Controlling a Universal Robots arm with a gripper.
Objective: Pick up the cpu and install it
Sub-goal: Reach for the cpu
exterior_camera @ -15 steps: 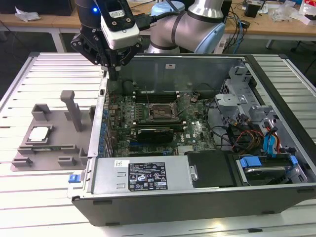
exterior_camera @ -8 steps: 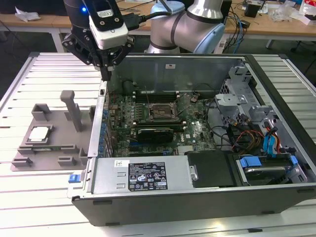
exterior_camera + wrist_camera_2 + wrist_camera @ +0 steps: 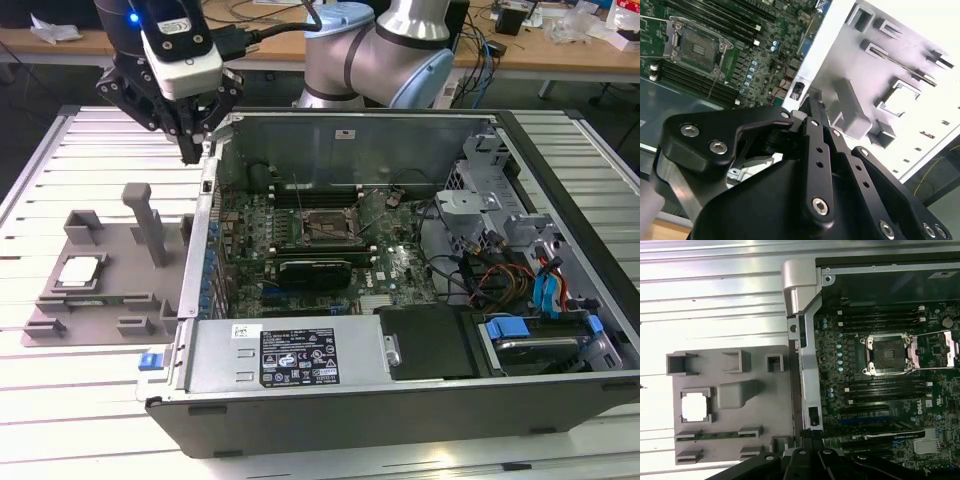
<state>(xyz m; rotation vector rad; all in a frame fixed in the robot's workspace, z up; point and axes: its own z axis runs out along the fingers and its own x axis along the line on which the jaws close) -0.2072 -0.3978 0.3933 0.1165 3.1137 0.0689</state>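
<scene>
A: Room above the cpu (image 3: 80,272)?
B: Open overhead. A tall post (image 3: 150,228) stands near it on the tray (image 3: 115,262), on the case side.
A: Toward the socket (image 3: 325,228)?
B: The case side wall (image 3: 203,250) rises between tray and motherboard (image 3: 400,270). The pincer (image 3: 190,155) hangs over that wall. The socket is uncovered.

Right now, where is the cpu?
The cpu lies in its pocket on the grey tray, at the exterior view's left, outside the open computer case and apart from the gripper.

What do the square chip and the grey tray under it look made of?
Small flat square cpu: likely metal top, silver-grey, with bright sheen. Grey blocky tray: probably matte plastic, uniformly dull with moulded posts.
</scene>
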